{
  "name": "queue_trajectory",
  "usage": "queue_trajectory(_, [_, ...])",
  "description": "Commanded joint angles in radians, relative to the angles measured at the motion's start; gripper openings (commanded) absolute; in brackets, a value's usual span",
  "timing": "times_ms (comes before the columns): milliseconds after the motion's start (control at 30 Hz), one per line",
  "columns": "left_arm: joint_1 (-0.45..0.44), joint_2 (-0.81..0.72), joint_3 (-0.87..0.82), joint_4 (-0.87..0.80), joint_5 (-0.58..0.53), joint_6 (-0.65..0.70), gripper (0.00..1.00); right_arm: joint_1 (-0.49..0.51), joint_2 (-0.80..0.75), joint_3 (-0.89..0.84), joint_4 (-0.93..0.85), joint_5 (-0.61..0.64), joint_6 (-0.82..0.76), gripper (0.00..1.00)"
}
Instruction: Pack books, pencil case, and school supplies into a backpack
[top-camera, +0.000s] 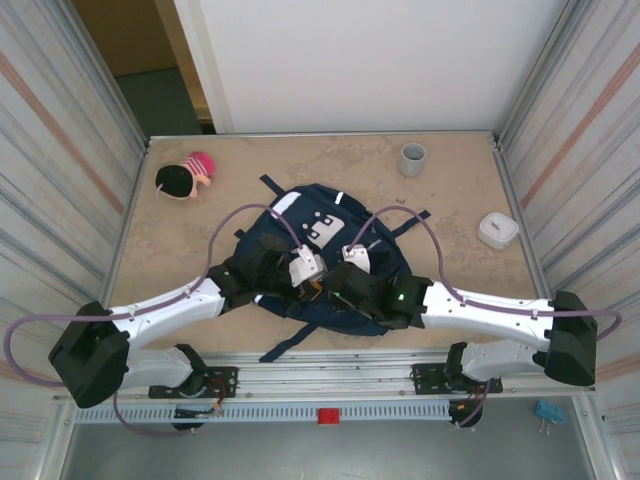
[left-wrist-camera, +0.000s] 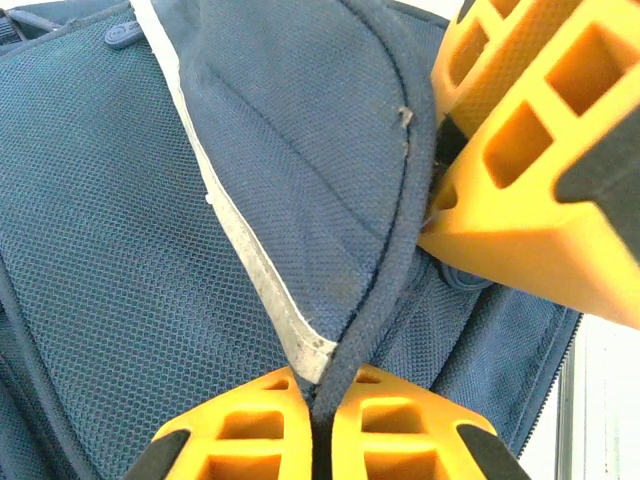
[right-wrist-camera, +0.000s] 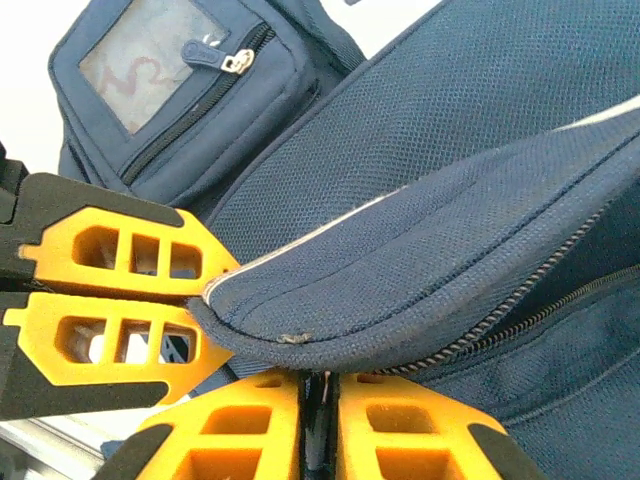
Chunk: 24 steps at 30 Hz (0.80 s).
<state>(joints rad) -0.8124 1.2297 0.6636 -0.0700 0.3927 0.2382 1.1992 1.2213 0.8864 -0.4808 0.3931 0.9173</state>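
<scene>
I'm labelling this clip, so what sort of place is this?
Probably a robot lab test cell, not a classroom: a tan table fenced by ribbed panels, two arms bolted to a metal rail at its near edge, and props like a backpack and grey cup.

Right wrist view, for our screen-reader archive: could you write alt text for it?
The right hand, orange, at the bottom, is closing on the piped flap edge of a navy backpack, next to a zipper. The left hand grips the same edge from the left. A front pocket with a clear window sits upper left.
</scene>
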Motion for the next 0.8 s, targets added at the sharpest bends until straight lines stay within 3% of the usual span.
queue_trajectory(0, [-0.007,-0.032,0.035,0.000,0.036,-0.010,0.00,-0.025,0.002,0.035,-0.055,0.069,-0.032,0.10])
queue_trajectory(100, [-0.006,-0.028,0.039,-0.054,-0.031,0.014,0.00,-0.032,-0.036,0.050,-0.115,0.079,-0.055,0.08])
queue_trajectory(233, [-0.006,-0.023,0.037,-0.097,-0.093,0.037,0.00,-0.079,-0.061,0.070,-0.186,-0.015,-0.088,0.08])
queue_trajectory(500, [-0.007,-0.025,0.048,-0.128,-0.120,0.069,0.00,-0.148,-0.052,0.091,-0.287,-0.174,-0.140,0.04])
queue_trajectory(767, [-0.005,-0.038,0.050,-0.163,-0.154,0.091,0.00,-0.182,-0.051,0.122,-0.366,-0.206,-0.183,0.00])
